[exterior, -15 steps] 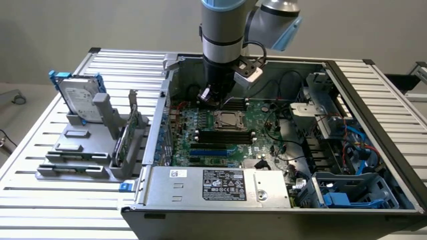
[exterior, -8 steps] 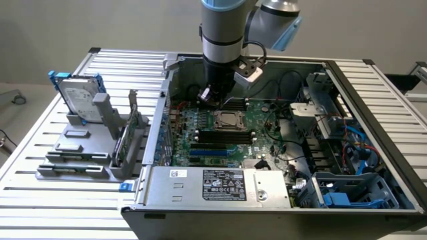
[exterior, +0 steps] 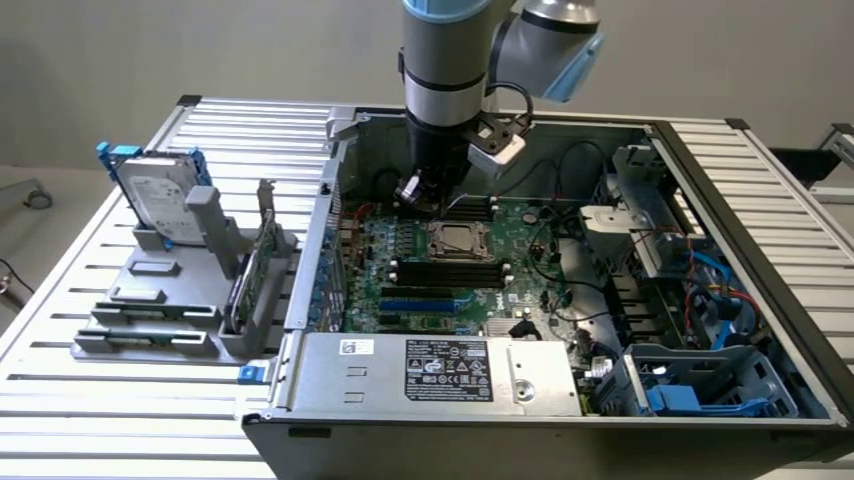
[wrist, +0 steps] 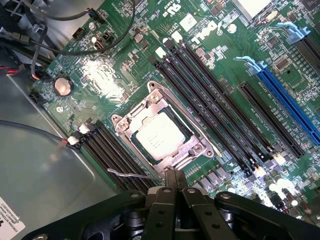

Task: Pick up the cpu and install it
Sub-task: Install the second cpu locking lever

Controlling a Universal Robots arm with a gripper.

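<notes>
A: So where is the cpu [wrist: 159,136]?
B: Seated in the socket [wrist: 134,118] on the motherboard [wrist: 100,75].
A: And the gripper [wrist: 175,186]?
B: Pressed together, empty, just beside the socket's edge. Drifting could snag the thin latch lever [wrist: 131,174].

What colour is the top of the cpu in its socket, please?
Silver-grey metal; the cpu shows best in the wrist view.

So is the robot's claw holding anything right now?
No. The gripper is shut with nothing between its fingers, hovering just beside the socket frame. The cpu sits in that socket on the motherboard.
</notes>
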